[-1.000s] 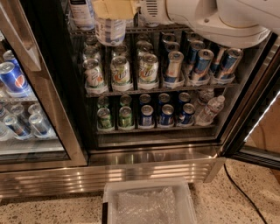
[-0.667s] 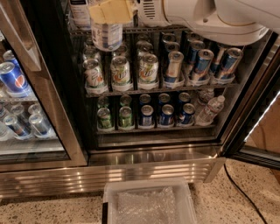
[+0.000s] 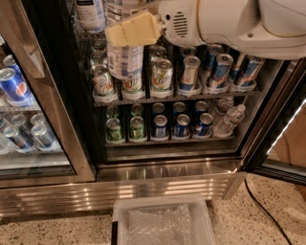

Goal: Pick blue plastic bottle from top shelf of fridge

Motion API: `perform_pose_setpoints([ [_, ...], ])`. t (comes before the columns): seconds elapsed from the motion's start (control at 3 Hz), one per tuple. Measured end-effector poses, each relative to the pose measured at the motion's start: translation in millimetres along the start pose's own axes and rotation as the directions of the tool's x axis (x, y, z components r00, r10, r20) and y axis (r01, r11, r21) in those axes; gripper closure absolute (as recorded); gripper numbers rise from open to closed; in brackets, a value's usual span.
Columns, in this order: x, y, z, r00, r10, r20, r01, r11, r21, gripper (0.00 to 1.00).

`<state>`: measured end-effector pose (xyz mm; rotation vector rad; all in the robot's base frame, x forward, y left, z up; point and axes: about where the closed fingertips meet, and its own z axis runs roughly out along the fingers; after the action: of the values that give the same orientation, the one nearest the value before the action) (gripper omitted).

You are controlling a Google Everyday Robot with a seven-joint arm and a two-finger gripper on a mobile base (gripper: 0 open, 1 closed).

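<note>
Nearest, on the speckled floor, a white bin (image 3: 162, 217) lined with bubble wrap sits against the fridge (image 3: 162, 184), whose ribbed steel base runs across the view. A black cable (image 3: 260, 206) trails at the right.

Above the base, a lower rack holds green cans (image 3: 125, 128), blue cans (image 3: 181, 125) and small crinkled water bottles (image 3: 230, 119). The next rack up carries green-and-white cans (image 3: 161, 75) whose mark looks like 7UP, then taller blue cans (image 3: 220, 69) with no legible name.

In front of that row hangs the blue plastic bottle (image 3: 125, 60), its base well below the top shelf (image 3: 85, 35). The pincer (image 3: 126, 32), on a white arm (image 3: 224, 21) reaching in from the right, has its tan fingers closed across the bottle's upper body. The pale label shows small dark print, too fine to read.

A second large bottle (image 3: 90, 12) stands on the top shelf, its label crossed by a dark band. In the neighbouring cooler at the left stand Pepsi cans (image 3: 13, 85), the name readable.

By the look of it, the bottle is off its shelf and the withdrawal is the step in hand — best done straight back, bottle upright, clear of the can tops and the door frame. The grip should be firm, since smooth plastic could slip.
</note>
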<state>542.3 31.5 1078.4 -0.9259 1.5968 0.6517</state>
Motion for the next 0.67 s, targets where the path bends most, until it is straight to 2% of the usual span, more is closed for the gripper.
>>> perform_pose_setpoints([
  [0.33, 16, 21, -5, 0.997, 0.066, -0.027, -0.067, 0.9955, -0.067, 1.00],
  [0.67, 32, 37, -6, 0.992, 0.117, -0.050, -0.122, 0.9856, -0.117, 1.00],
])
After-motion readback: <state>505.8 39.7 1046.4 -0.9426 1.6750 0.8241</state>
